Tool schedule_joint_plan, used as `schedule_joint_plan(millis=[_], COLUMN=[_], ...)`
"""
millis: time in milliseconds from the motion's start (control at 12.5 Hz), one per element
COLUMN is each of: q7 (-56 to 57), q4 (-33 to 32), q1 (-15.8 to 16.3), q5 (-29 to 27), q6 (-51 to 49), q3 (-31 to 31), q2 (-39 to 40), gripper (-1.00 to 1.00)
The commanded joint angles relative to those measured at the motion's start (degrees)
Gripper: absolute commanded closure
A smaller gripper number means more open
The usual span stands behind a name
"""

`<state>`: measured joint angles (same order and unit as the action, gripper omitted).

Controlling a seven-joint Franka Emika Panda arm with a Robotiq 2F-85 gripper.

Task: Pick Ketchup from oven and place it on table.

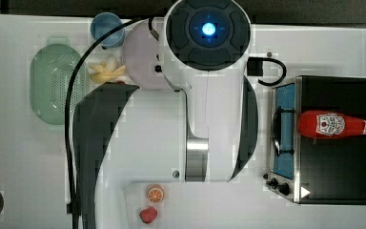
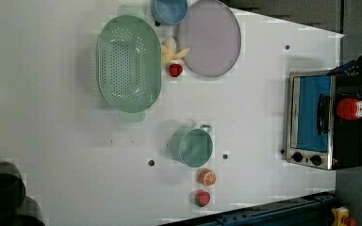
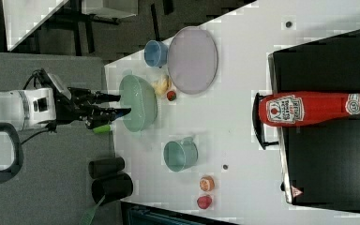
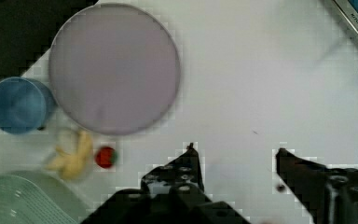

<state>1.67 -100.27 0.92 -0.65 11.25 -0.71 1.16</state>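
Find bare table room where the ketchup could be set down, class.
Widest bare patch on the table: between the purple plate, the teal cup and the oven. Crowded: around the green colander, the blue cup and the small fruits.

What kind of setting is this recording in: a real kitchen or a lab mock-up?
Most likely a lab mock-up: a bare white table with small holes, carrying a toaster oven with a ketchup bottle lying on top, and toy-like fruit with plastic dishes.

The red plastic ketchup bottle (image 3: 309,108) carries a red-and-white shield label – wording unreadable; the black toaster oven (image 3: 330,164) bears a small warning triangle.
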Motion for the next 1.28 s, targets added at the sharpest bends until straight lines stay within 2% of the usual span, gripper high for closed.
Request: schedule_joint_plan(millis=[80,240,560,880,1280], q7=[-3.9,-3.9,-3.8,-3.8,-3.7], q4=[-5.3,-5.3,-5.2,-5.1,-4.9], q1=[-1.7,-1.7,-3.2,-5.3,-5.9], q5=[1.1,1.1,1.1,1.1,1.1], q6=[-9.1,-9.0,-7.1,-1.6,9.0], q3=[-2.6,-2.9,-6.6,-15.3,-25.4], q2=[-16.0,-16.0,-15.2,-11.7,-4.6], gripper=[-0.58,-1.0,-1.0,-1.0,-1.0])
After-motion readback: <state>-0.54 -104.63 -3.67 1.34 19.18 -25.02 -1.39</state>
